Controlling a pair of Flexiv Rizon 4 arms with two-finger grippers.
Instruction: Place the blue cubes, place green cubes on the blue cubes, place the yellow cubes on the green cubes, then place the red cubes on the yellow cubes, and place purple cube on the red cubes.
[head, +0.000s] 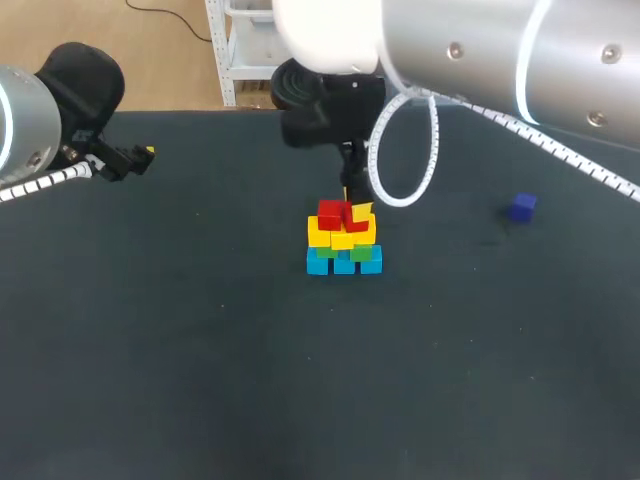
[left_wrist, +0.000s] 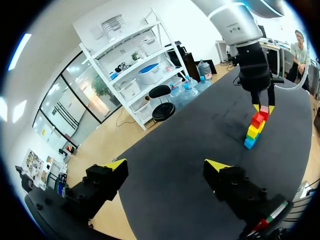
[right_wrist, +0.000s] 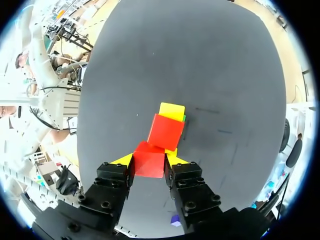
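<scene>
Table (head: 200, 380): dark, matte surface; the stack (head: 344, 240) stands at its centre. Right gripper (right_wrist: 150, 161): directly over the stack; fingers closed from two sides on a red cube (right_wrist: 150, 164) at the top layer, above the yellow cubes (head: 322, 235) and touching the second red cube (right_wrist: 166, 132). Left gripper (left_wrist: 167, 166): spread wide, empty, well apart from the stack. Lower layers: blue cubes (head: 345, 264) at the base; green cubes (head: 361, 253) above; all cubes small, square-edged, smooth-faced. Purple cube (head: 521, 207): alone on the table, to the stack's right, nearer the right arm (head: 480, 50); that arm is the likely one to fetch it once the red cube is released.
</scene>
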